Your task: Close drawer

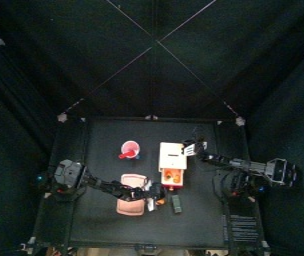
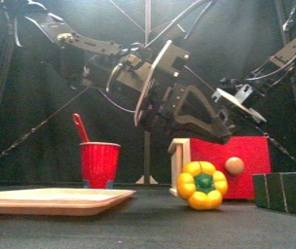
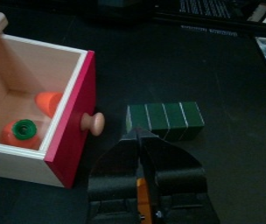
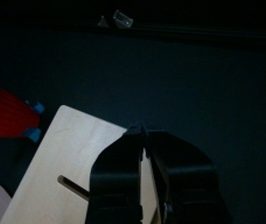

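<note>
My left fingers [image 3: 143, 143] stand nearly together with a narrow gap, holding nothing, above bare desk [image 3: 217, 79] just beside the drawer [image 3: 71, 114]. The drawer is pulled out of its white cabinet [image 1: 176, 152]; its red front and wooden knob [image 3: 92, 122] face me. A green block [image 3: 164, 118] lies just beyond the fingertips, close to the knob. My right fingers [image 4: 146, 144] are nearly closed, empty, over the cabinet's pale top edge, dark desk beyond.

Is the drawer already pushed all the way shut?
No. In the left wrist view the drawer stands pulled out, its open inside showing an orange and green item behind the red front with its knob.
</note>
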